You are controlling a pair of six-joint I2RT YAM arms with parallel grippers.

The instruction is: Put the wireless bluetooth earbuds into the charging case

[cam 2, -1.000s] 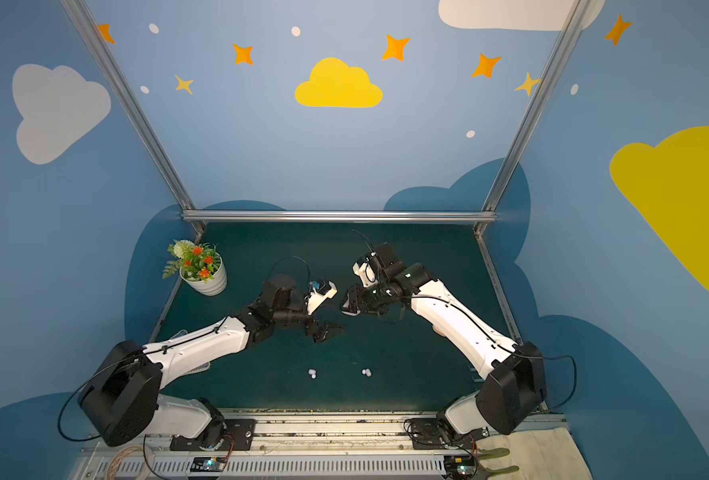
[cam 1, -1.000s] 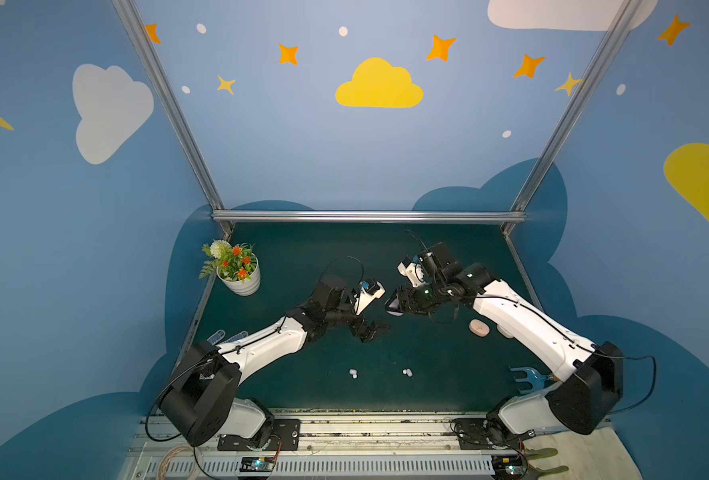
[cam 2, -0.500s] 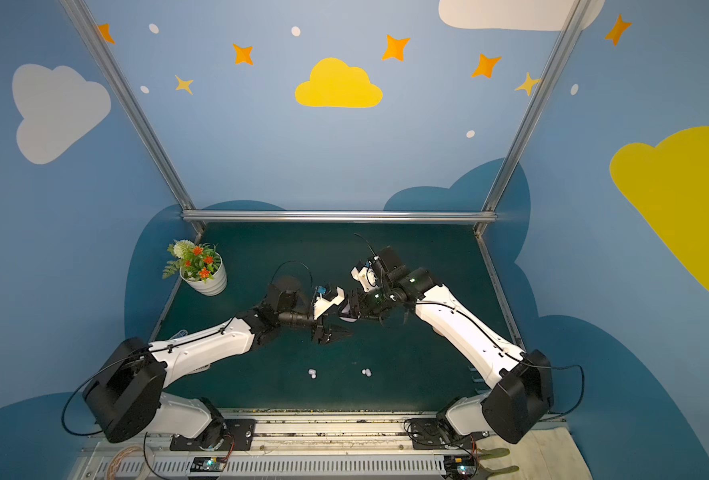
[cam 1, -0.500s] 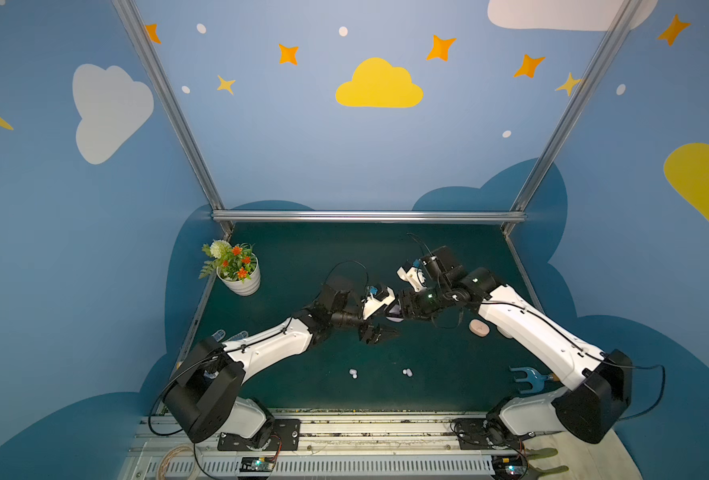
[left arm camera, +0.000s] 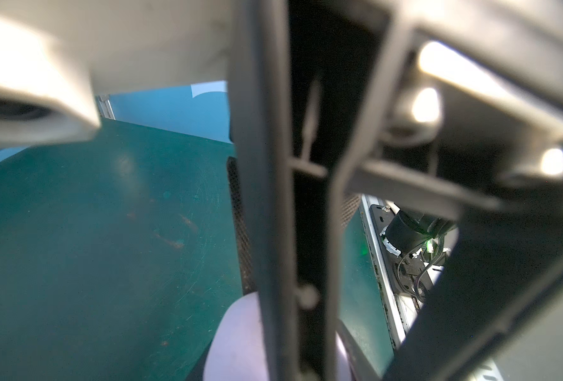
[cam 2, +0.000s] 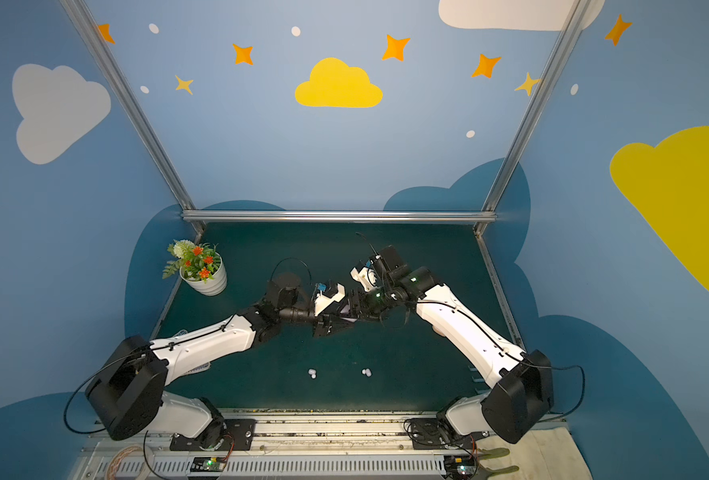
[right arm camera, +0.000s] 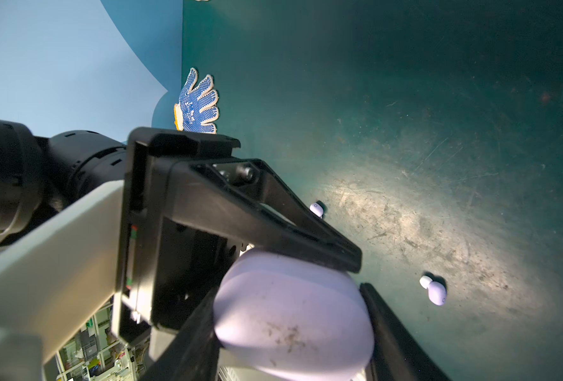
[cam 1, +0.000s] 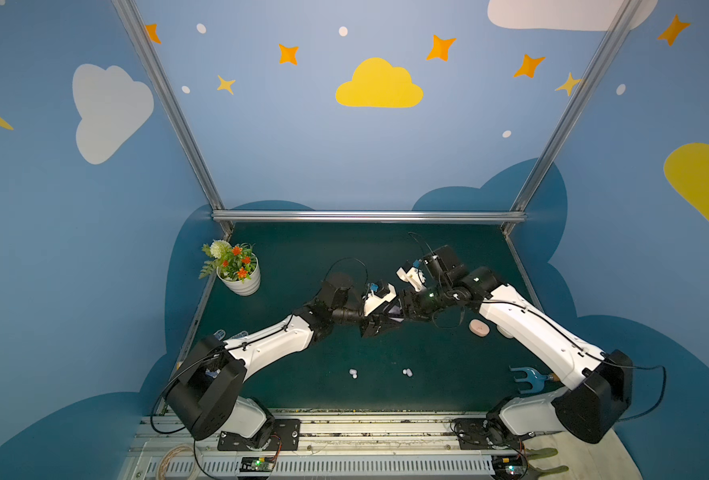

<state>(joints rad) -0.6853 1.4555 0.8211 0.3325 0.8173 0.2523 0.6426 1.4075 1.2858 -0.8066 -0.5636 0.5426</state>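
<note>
The right gripper [cam 1: 411, 308] pinched a pale lavender oval plastic charging case [right arm camera: 293, 316] between its fingers, above the dark green mat [right arm camera: 438, 115]. The left gripper [cam 1: 386, 324] had its jaws nearly together, one finger lying on the case; whether it gripped could not be told. Two pale lavender bean-shaped plastic earbuds [right arm camera: 433, 290] lay loose on the mat, well apart from both grippers.

Arms outstretched inward; left end effector [cam 1: 392, 321] and right end effector [cam 1: 405, 309] tip to tip.
</note>
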